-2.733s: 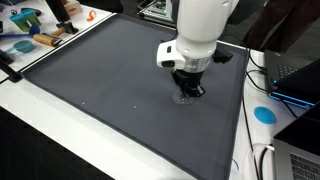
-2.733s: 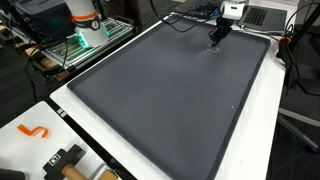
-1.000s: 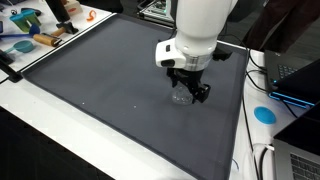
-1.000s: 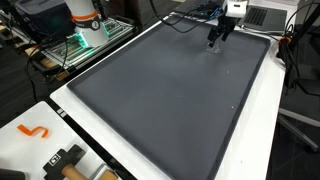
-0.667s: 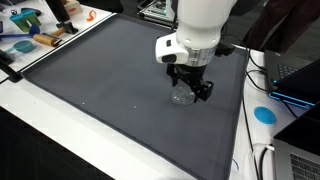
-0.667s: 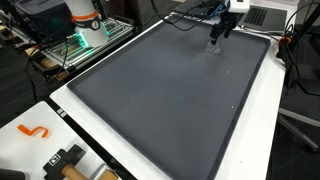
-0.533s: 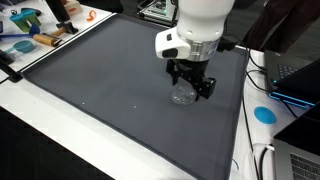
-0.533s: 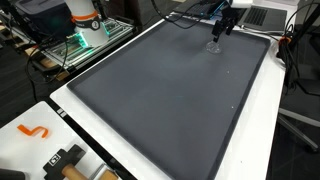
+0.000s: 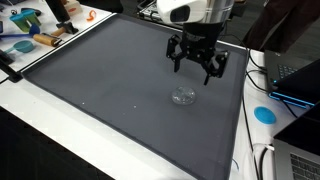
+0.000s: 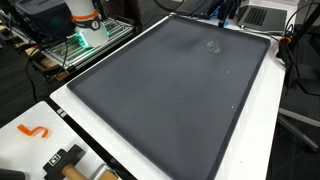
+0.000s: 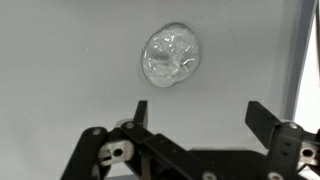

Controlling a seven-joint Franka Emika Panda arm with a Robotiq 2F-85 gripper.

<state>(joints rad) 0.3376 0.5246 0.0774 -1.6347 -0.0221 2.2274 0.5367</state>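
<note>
The claw [image 9: 197, 70] hangs spread and empty above a clear crumpled lump [image 9: 183, 96] lying on the dark worktop [image 9: 90, 75].

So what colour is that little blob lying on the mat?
Colourless: the blob is clear and glassy, best seen in the wrist view.

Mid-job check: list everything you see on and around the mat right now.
clear object: one, transparent, crumpled-looking, lying on the mat below the pincer, not held
mat: one, dark grey, covering most of the table
table: one, white, showing as a rim round the mat
disc: one, blue, on the table rim beside the mat
hook: one, orange, S-shaped, on a table corner
small items: several, blue, orange and tan, on the table beyond the mat
pincer: one, black, open, raised above the clear object
</note>
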